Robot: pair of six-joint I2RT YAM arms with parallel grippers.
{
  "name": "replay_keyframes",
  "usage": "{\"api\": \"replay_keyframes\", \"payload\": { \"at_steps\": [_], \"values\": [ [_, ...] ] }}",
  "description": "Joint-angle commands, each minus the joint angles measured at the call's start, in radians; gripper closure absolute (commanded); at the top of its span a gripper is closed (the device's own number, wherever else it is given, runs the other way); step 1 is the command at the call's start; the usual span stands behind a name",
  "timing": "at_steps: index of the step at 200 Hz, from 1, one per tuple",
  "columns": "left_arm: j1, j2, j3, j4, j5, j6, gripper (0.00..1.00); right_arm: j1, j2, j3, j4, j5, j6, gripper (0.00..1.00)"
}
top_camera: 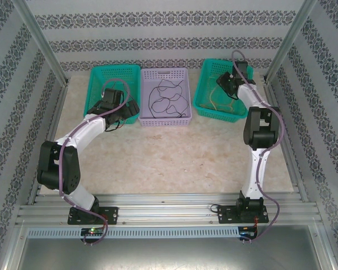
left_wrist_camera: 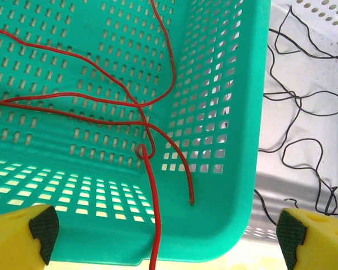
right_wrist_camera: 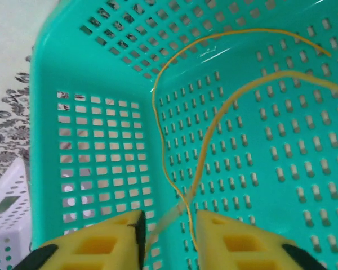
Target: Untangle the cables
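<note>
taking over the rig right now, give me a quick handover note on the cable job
The left gripper is open over the left green basket corner, holding nothing.
The right gripper has jaws apart inside the right green basket, yellow cable running between them, unclamped.
The red cable lies in the left basket, black cables in the purple basket.
Done: colours separated by basket.
Left: red cable crosses and loops on itself; black cables snarled.

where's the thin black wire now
Top view: the thin black wire lies looped inside the lilac plastic basket, between the left green basket and the right green basket.
</note>
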Motion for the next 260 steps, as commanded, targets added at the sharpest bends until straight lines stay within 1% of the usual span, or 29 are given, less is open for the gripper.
{"api": "replay_keyframes", "payload": {
  "at_steps": [1, 15, 22, 34, 47, 53, 71, 84, 101, 116, 122, 138, 154, 163, 171, 178, 190, 198, 207, 214, 226, 236, 241, 246, 252, 260],
  "values": [
    [-0.015, -0.029, 0.026, -0.008, -0.046, 0.037, 0.0, 0.024, -0.156, -0.002, 0.003, 0.089, -0.138, 0.54],
    [-0.019, -0.051, 0.031, -0.024, -0.085, 0.049, 0.0, 0.044, -0.233, -0.045, 0.018, 0.13, -0.216, 0.32],
    [-0.019, -0.065, 0.029, -0.028, -0.098, 0.047, 0.0, 0.06, -0.265, -0.063, 0.013, 0.159, -0.267, 0.23],
    [-0.018, -0.087, 0.019, -0.029, -0.112, 0.042, 0.0, 0.084, -0.315, -0.087, -0.002, 0.189, -0.328, 0.18],
    [-0.02, -0.105, 0.013, -0.036, -0.13, 0.026, 0.0, 0.097, -0.387, -0.152, 0.012, 0.202, -0.333, 0.14],
    [-0.02, -0.112, 0.009, -0.037, -0.133, 0.017, 0.0, 0.103, -0.43, -0.194, 0.029, 0.202, -0.331, 0.08],
    [-0.02, -0.132, 0.02, -0.066, -0.14, 0.015, 0.0, 0.133, -0.595, -0.38, 0.109, 0.266, -0.36, 0.07],
    [-0.02, -0.161, 0.008, -0.074, -0.176, 0.04, 0.0, 0.136, -0.724, -0.55, 0.184, 0.297, -0.363, 0.04],
    [-0.022, -0.226, -0.052, -0.041, -0.249, 0.072, 0.0, 0.089, -0.862, -0.72, 0.205, 0.273, -0.318, 0.02],
    [-0.024, -0.296, -0.13, 0.043, -0.266, 0.095, 0.0, 0.052, -0.969, -0.866, 0.229, 0.24, -0.287, 0.02],
    [-0.024, -0.319, -0.164, 0.077, -0.275, 0.102, 0.0, 0.047, -1.011, -0.925, 0.25, 0.245, -0.299, 0.02],
    [-0.024, -0.376, -0.217, 0.111, -0.314, 0.127, 0.0, 0.053, -1.107, -1.071, 0.304, 0.311, -0.353, 0.02],
    [-0.024, -0.405, -0.24, 0.116, -0.341, 0.209, 0.0, 0.064, -1.165, -1.179, 0.343, 0.361, -0.421, 0.02],
    [-0.025, -0.41, -0.269, 0.134, -0.376, 0.248, 0.0, 0.075, -1.182, -1.233, 0.375, 0.428, -0.461, 0.02],
    [-0.023, -0.414, -0.293, 0.146, -0.406, 0.25, 0.0, 0.078, -1.194, -1.276, 0.412, 0.484, -0.493, 0.02],
    [-0.022, -0.424, -0.316, 0.16, -0.419, 0.256, 0.0, 0.084, -1.203, -1.315, 0.456, 0.503, -0.53, 0.02],
    [-0.02, -0.445, -0.373, 0.23, -0.446, 0.326, 0.0, 0.093, -1.193, -1.375, 0.579, 0.522, -0.568, 0.02],
    [-0.016, -0.459, -0.418, 0.292, -0.497, 0.366, 0.0, 0.089, -1.148, -1.411, 0.682, 0.491, -0.577, 0.02],
    [-0.005, -0.472, -0.475, 0.374, -0.547, 0.42, 0.0, 0.086, -1.085, -1.4, 0.691, 0.451, -0.607, 0.02],
    [0.007, -0.476, -0.523, 0.452, -0.568, 0.453, 0.0, 0.093, -1.027, -1.405, 0.727, 0.452, -0.636, 0.02],
    [0.046, -0.467, -0.575, 0.527, -0.553, 0.444, 0.0, 0.105, -0.966, -1.455, 0.824, 0.446, -0.668, 0.02],
    [0.073, -0.444, -0.599, 0.568, -0.533, 0.442, 0.0, 0.097, -0.914, -1.527, 1.032, 0.431, -0.671, 0.02],
    [0.084, -0.429, -0.614, 0.604, -0.533, 0.451, 0.0, 0.1, -0.924, -1.526, 1.023, 0.428, -0.687, 0.02],
    [0.094, -0.406, -0.632, 0.646, -0.531, 0.464, 0.0, 0.099, -0.939, -1.523, 0.981, 0.392, -0.713, 0.02],
    [0.107, -0.378, -0.65, 0.694, -0.532, 0.474, 0.0, 0.077, -0.899, -1.547, 1.085, 0.337, -0.718, 0.02],
    [0.129, -0.345, -0.668, 0.743, -0.535, 0.473, 0.0, 0.056, -0.808, -1.586, 1.224, 0.331, -0.695, 0.02]
  ]
}}
